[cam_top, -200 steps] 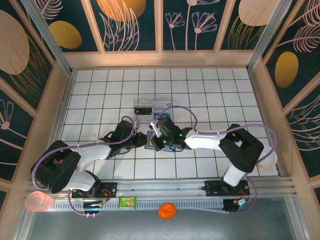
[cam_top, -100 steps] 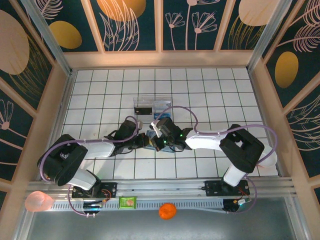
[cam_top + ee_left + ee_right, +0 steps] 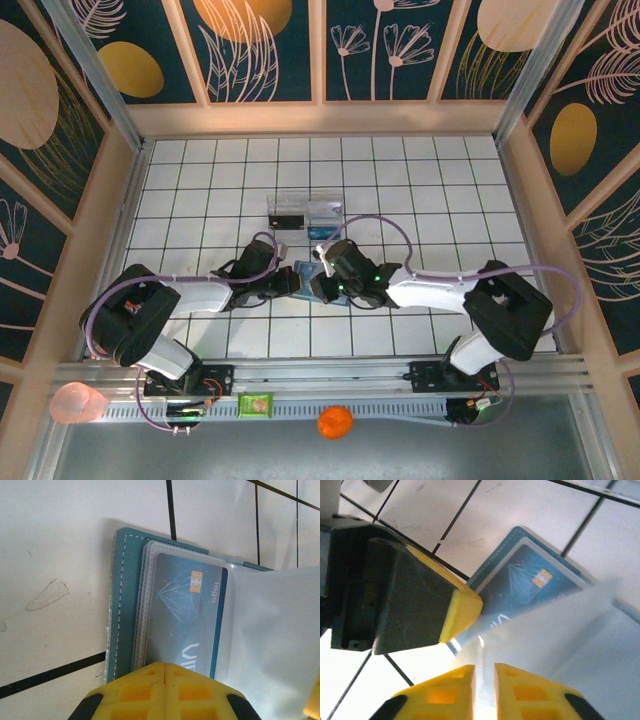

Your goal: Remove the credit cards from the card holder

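Note:
The card holder (image 3: 122,605) lies open on the white tiles, teal with white stitching and clear sleeves inside. A blue credit card (image 3: 185,615) with a gold chip sits in the top sleeve. My left gripper (image 3: 164,666) is shut, its tips together over the card's near edge. In the right wrist view its yellow fingertip (image 3: 462,612) rests at the holder's (image 3: 497,570) corner. A translucent sleeve leaf (image 3: 555,625) is lifted over the card (image 3: 520,585) and runs toward my right gripper (image 3: 484,672), whose jaws stand slightly apart. From above, both grippers meet at the holder (image 3: 303,270).
A clear plastic tray (image 3: 305,212) stands just behind the holder. An orange ball (image 3: 335,422), a green packet (image 3: 256,404) and a pink cup (image 3: 78,402) sit along the near rail. Wooden walls (image 3: 120,200) close in the tiled floor.
My left gripper barely moved and closed. The right arm swung its elbow to the right, and its jaws parted a little.

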